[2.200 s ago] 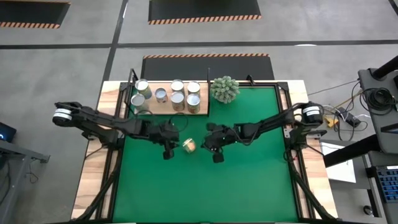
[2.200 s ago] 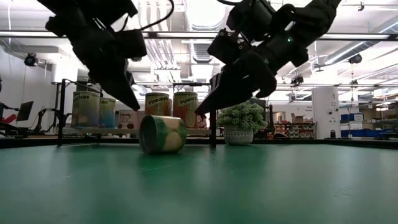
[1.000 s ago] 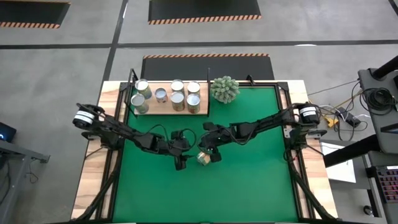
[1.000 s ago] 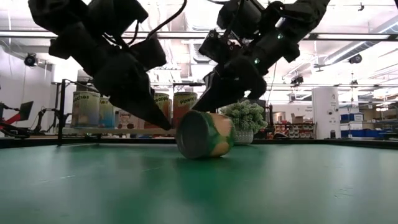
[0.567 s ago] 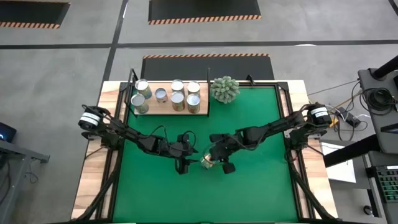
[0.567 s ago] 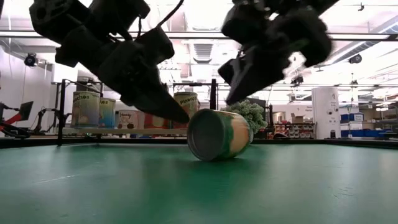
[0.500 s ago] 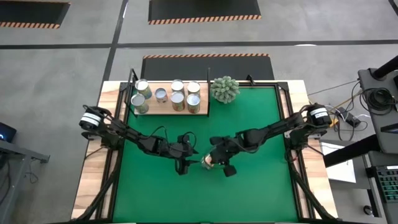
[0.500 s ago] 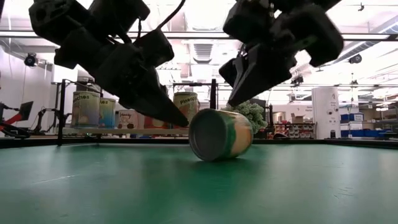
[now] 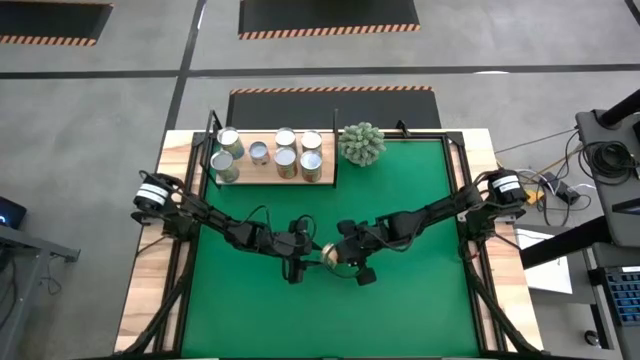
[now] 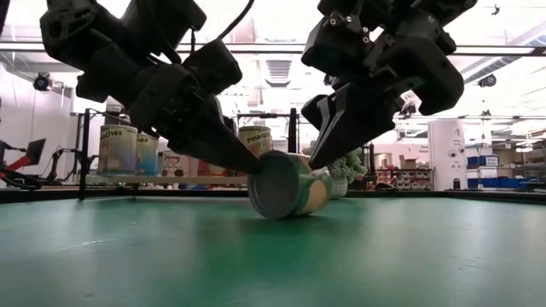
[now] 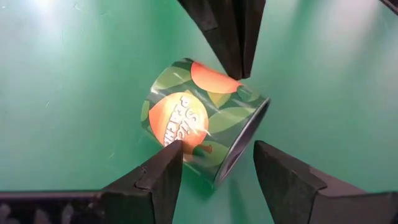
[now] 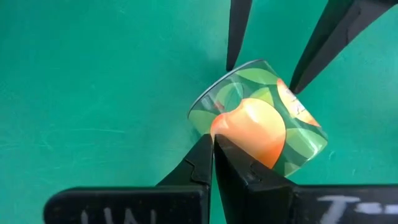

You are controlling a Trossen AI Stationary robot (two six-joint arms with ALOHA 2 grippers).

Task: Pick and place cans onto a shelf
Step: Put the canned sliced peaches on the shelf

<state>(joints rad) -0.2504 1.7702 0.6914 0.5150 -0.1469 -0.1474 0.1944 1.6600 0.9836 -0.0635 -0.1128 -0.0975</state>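
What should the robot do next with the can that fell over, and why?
Probably close the left gripper on the can. The can lies tipped on the green mat, the open fingers already straddle its rim, and the shut right gripper props it from the other side.

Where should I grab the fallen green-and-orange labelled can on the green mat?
Probably across the curved label wall of the green-and-orange can, jaws coming down from above. It lies tipped on the green mat, so its flat ends face sideways. The left gripper already stands open beside it; the shut right gripper presses the other side.
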